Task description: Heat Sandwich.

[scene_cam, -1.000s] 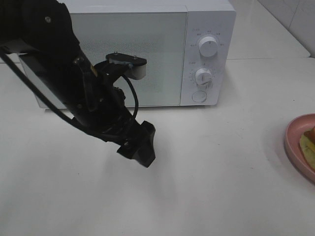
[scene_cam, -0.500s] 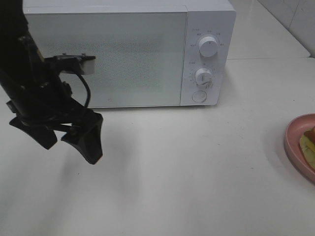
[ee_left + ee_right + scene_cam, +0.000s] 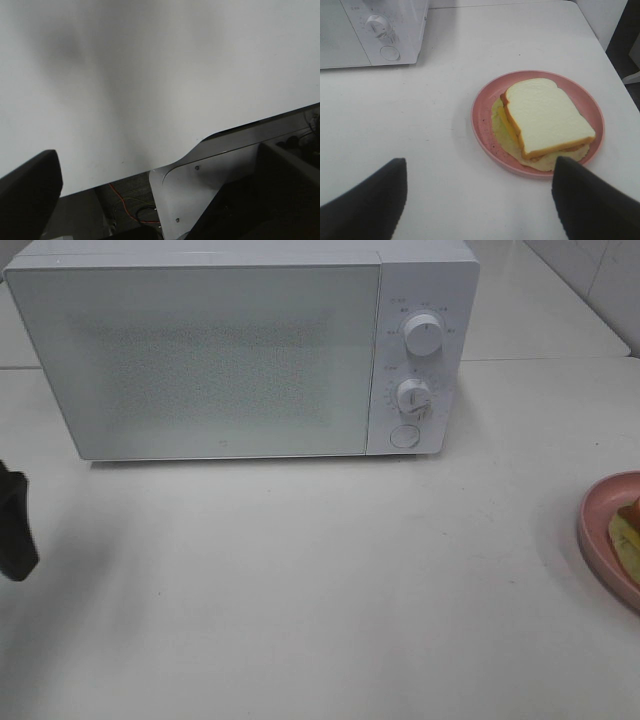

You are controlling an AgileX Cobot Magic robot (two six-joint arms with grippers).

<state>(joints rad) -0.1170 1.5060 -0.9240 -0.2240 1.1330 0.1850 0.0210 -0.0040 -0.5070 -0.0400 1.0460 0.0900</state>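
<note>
The sandwich [image 3: 545, 117] lies on a round pink plate [image 3: 482, 125]: white bread, tan crust, yellow filling showing at its edge. My right gripper [image 3: 480, 170] hovers open just short of the plate, nothing between its fingers. In the exterior high view only a sliver of the sandwich [image 3: 628, 530] and plate [image 3: 598, 525] shows at the right edge, and the right arm is out of frame. Of my left gripper [image 3: 157, 165], open and empty over the table's edge, just one black finger [image 3: 15, 530] shows at the far left.
A white microwave [image 3: 220, 360] stands at the back with its door shut and two knobs [image 3: 424, 335] plus a round button on its right panel. Its corner also appears in the right wrist view [image 3: 370, 30]. The table's edge [image 3: 235, 132] runs below the left gripper.
My left arm has swung away from the front of the microwave door to the far left, almost out of the exterior view. The plate and sandwich have not moved.
</note>
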